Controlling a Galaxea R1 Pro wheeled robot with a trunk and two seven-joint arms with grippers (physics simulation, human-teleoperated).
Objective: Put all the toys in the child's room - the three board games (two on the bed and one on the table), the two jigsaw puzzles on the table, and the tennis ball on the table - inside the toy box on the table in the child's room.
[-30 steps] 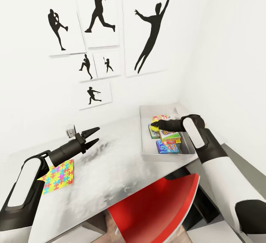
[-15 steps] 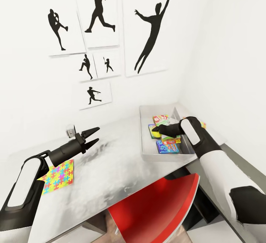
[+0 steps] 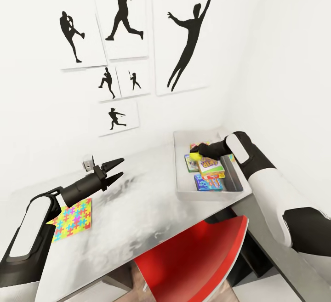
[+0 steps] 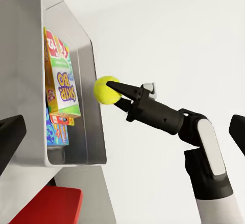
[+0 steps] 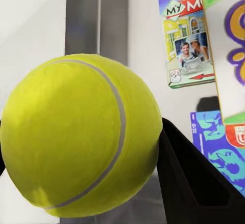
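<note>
Centrally, pale grey table (image 3: 151, 210), white walls, black silhouette pictures (image 3: 186, 31), toy box (image 3: 184, 187) right of centre holding "SKIP-BO" game (image 4: 64, 88), right gripper (image 3: 196, 154) clamped on tennis ball (image 3: 197, 156) above box, left gripper (image 3: 117, 168) jaws apart, jigsaw puzzle (image 3: 73, 219) lower left.

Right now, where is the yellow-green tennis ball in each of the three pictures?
Head view: the tennis ball is at centre right, in the right pincer, over the toy box.
Left wrist view: the ball is near the middle, at the pincer's tip, beside the box's wall.
Right wrist view: the ball covers most of the picture's left and middle.
Shared landmark: the SKIP-BO box in the toy box.
</note>
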